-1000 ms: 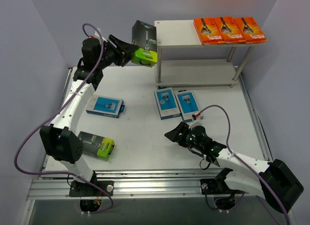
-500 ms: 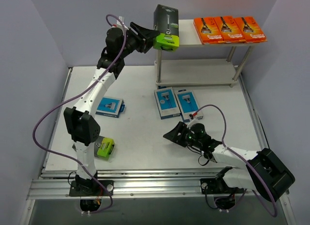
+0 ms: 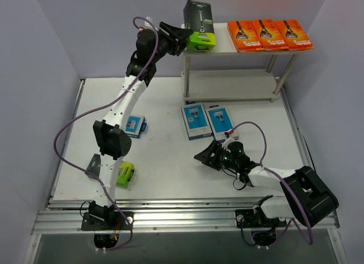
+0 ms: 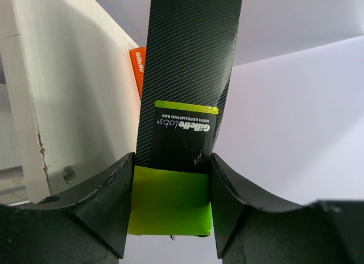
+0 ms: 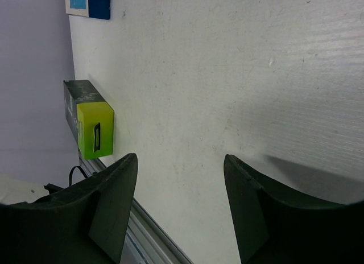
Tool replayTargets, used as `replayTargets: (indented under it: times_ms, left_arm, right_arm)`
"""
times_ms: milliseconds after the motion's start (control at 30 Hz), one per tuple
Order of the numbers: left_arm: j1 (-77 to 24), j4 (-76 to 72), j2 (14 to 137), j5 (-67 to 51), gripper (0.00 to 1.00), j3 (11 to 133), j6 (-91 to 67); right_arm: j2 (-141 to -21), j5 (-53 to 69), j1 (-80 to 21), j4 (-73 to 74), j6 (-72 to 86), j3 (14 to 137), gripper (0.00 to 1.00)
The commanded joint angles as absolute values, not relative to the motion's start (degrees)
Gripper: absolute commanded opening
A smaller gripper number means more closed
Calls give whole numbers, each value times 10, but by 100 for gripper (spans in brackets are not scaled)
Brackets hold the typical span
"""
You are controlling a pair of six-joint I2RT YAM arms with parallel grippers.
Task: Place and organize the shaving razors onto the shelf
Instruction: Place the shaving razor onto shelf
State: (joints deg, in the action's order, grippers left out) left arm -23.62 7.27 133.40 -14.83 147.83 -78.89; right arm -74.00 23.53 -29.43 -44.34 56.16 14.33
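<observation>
My left gripper (image 3: 191, 38) is shut on the lime-green end of a black razor pack (image 3: 198, 20) and holds it over the left end of the shelf's top board (image 3: 223, 46). In the left wrist view the pack (image 4: 187, 76) sits between both fingers, next to the board (image 4: 74, 93). Three orange packs (image 3: 269, 34) lie in a row on the right of that board. Two light blue packs (image 3: 194, 120) (image 3: 220, 122) lie on the table in front of the shelf. My right gripper (image 3: 203, 156) is open and empty, low over the table (image 5: 227, 76).
A third blue pack (image 3: 135, 126) lies at the left, partly behind my left arm. Another black and lime-green pack (image 3: 124, 174) (image 5: 91, 124) lies near the front left edge. The shelf's lower board (image 3: 233, 85) holds nothing. Purple walls close in the sides.
My left arm has carried the black pack up and to the right, from left of the shelf to over the top board's left end. The right gripper has barely moved.
</observation>
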Motion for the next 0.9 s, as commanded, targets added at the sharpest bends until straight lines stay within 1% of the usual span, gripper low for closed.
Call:
replayTargets:
  times_ms: [0, 167, 200, 233, 267, 367, 400, 500, 633, 733, 800, 833, 867]
  left_arm:
    - [-238, 30, 1341, -122, 8, 1541, -825]
    - [-239, 33, 1356, -119, 9, 1546, -828]
    - [-239, 33, 1360, -120, 11, 1547, -828]
    - [-239, 35, 1362, -120, 14, 1551, -828]
    - [-239, 38, 1364, -120, 19, 1553, -828]
    - [-238, 47, 1373, -121, 31, 1567, -825]
    - [-237, 50, 1375, -121, 38, 1570, -824]
    - [-234, 60, 1375, -125, 50, 1571, -822]
    - [-229, 55, 1381, -139, 55, 1573, -831]
    - [-222, 52, 1388, -157, 63, 1579, -846]
    - [-221, 59, 1387, -162, 66, 1579, -844]
    - [-220, 66, 1386, -163, 70, 1579, -840]
    - [-219, 68, 1384, -163, 71, 1579, -839]
  right_arm:
    - [-752, 267, -282, -480, 546, 145, 57]
    - [-772, 284, -266, -491, 543, 146, 57]
    - [-777, 287, -265, -498, 544, 145, 57]
    - [-779, 289, -264, -501, 546, 144, 57]
    - [-782, 290, -262, -503, 546, 143, 57]
    - [-792, 294, -258, -514, 546, 142, 57]
    - [-795, 295, -258, -518, 547, 142, 57]
    - [-805, 301, -255, -533, 550, 139, 57]
    - [-813, 303, -253, -548, 556, 134, 57]
    - [-820, 305, -253, -555, 559, 134, 57]
    - [-824, 307, -252, -559, 560, 132, 57]
    - [-825, 307, -252, -560, 560, 131, 57]
    - [-828, 308, -252, -564, 561, 131, 57]
